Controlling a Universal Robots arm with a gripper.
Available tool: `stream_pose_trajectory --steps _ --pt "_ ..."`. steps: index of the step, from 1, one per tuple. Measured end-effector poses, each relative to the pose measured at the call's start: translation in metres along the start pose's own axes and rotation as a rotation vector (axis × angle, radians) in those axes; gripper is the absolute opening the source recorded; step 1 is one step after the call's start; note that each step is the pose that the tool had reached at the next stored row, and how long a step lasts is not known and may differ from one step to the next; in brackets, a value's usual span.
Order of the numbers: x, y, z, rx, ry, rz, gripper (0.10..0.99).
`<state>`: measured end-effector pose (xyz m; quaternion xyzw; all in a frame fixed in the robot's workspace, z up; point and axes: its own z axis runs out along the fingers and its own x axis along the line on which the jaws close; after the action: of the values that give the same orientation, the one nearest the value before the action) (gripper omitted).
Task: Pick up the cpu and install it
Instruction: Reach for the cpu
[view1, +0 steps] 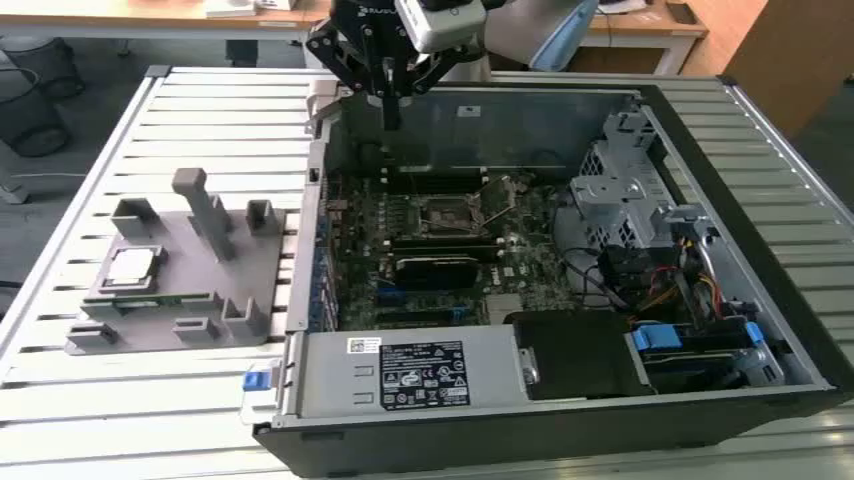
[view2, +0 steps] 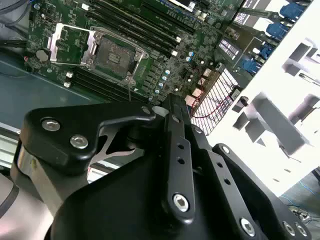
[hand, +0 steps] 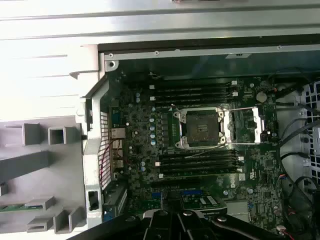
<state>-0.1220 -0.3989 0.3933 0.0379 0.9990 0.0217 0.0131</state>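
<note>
The cpu (view1: 131, 266), a small square chip with a silver top, lies in a recess of the grey fixture (view1: 187, 330) on the exterior view's left. My gripper (view1: 391, 122) hangs above the far left corner of the open computer case (view1: 561, 400), well away from the cpu, its fingers shut together and holding nothing. The motherboard socket (view1: 445, 213) is open, with its metal frame (hand: 245, 122) flipped aside and the dark socket (hand: 200, 129) bare. The second wrist view looks past the gripper's black linkage (view2: 172, 107) at the socket (view2: 114, 55).
A green memory stick (view1: 150, 299) sits in the fixture in front of the cpu. Upright posts (view1: 200, 205) rise from the fixture. Inside the case are a drive cage (view1: 627, 190), cables (view1: 667, 290) and a power supply (view1: 414, 370). Everything rests on a slatted metal table (view1: 80, 420).
</note>
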Motion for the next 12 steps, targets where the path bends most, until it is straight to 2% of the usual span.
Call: stream_pose_trajectory --steps 12 --pt "0.0035 -0.0003 -0.0001 0.000 0.0000 0.000 0.106"
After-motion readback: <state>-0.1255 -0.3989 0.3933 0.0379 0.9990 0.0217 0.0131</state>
